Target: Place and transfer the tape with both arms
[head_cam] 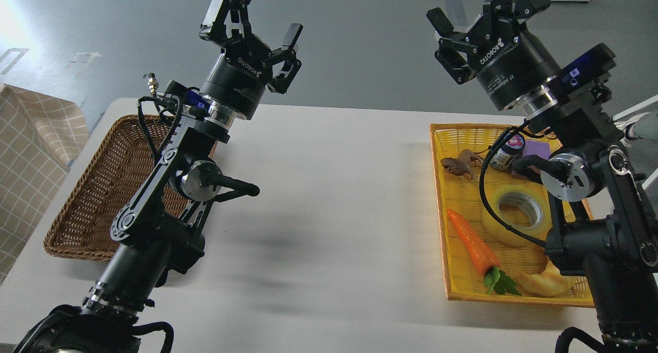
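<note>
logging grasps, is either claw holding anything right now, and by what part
Nothing is held. The left claw and right claw are both open and raised; the translucent yellow tape roll lies in the yellow woven tray.

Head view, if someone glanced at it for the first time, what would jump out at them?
Two black arms rise from the bottom corners, the left gripper and right gripper both open and raised above the white table. At right, a bright yellow tray holds the tape lying flat, with an orange carrot beside it. A brown wicker basket sits at far left.
</note>
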Motion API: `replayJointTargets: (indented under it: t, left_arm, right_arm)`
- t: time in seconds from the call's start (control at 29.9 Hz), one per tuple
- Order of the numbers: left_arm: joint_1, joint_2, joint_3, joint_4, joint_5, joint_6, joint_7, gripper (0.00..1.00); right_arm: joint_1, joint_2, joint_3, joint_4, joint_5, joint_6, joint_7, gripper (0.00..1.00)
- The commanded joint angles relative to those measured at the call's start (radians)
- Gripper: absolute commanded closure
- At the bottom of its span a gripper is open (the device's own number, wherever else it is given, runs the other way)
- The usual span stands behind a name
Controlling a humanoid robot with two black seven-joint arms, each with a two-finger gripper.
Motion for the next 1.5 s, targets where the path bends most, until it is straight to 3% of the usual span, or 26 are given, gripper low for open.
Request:
replayJointTargets:
  t: [0.0, 0.33, 1.47]
  left_arm:
    - [0.001, 0.0, 0.002, 0.002, 0.008, 0.005, -0.001, 0.02]
    - [0.025, 0.0, 0.003, 0.002, 0.014, -0.049, -0.004, 0.02]
    - [0.056, 0.0, 0.002, -0.008, 0.014, -0.029, 0.0, 0.02]
  right_arm:
    - [-0.003, 0.0, -0.023, -0.005, -0.004, -0.002, -0.013, 0.0]
    - [-0.006, 0.0, -0.027, -0.001, -0.002, -0.002, -0.015, 0.0]
    - [-0.018, 0.0, -0.026, 0.034, 0.003, 0.0, -0.013, 0.0]
